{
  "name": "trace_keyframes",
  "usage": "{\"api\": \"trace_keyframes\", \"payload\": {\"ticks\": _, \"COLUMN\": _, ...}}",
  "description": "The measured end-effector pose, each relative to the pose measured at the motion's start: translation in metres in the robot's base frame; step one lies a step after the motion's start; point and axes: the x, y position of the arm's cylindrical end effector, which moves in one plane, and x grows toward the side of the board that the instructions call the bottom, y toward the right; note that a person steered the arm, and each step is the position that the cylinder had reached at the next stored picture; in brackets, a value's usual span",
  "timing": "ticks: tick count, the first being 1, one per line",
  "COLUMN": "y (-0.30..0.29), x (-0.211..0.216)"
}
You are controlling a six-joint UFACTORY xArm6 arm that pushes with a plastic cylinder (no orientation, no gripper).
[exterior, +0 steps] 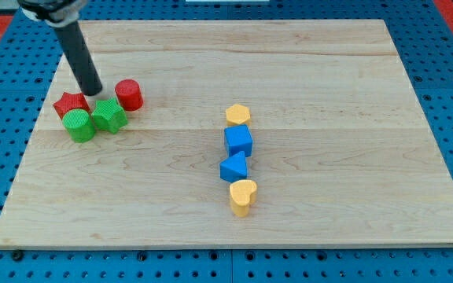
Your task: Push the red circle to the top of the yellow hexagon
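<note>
The red circle (130, 94) is a short red cylinder at the view's left, upper half of the board. The yellow hexagon (238, 115) sits near the board's middle, well to the right of the red circle and a little lower. My tip (93, 93) stands just left of the red circle, with a small gap, between it and the red star (71, 104). The rod slants up to the view's top left.
A green star (109, 116) and a green circle (79, 126) lie just below my tip. Below the yellow hexagon, a blue cube (239, 141), a blue triangle (233, 167) and a yellow heart (243, 196) form a column. The wooden board (329, 86) ends near the view's edges.
</note>
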Motion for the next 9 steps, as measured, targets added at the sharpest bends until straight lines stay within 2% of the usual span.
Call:
{"api": "trace_keyframes", "payload": {"ticks": 2, "y": 0.132, "x": 0.017}}
{"api": "trace_keyframes", "payload": {"ticks": 4, "y": 0.132, "x": 0.069}}
{"api": "trace_keyframes", "payload": {"ticks": 6, "y": 0.152, "x": 0.039}}
{"api": "trace_keyframes", "payload": {"ticks": 8, "y": 0.166, "x": 0.030}}
{"api": "trace_keyframes", "payload": {"ticks": 9, "y": 0.148, "x": 0.023}}
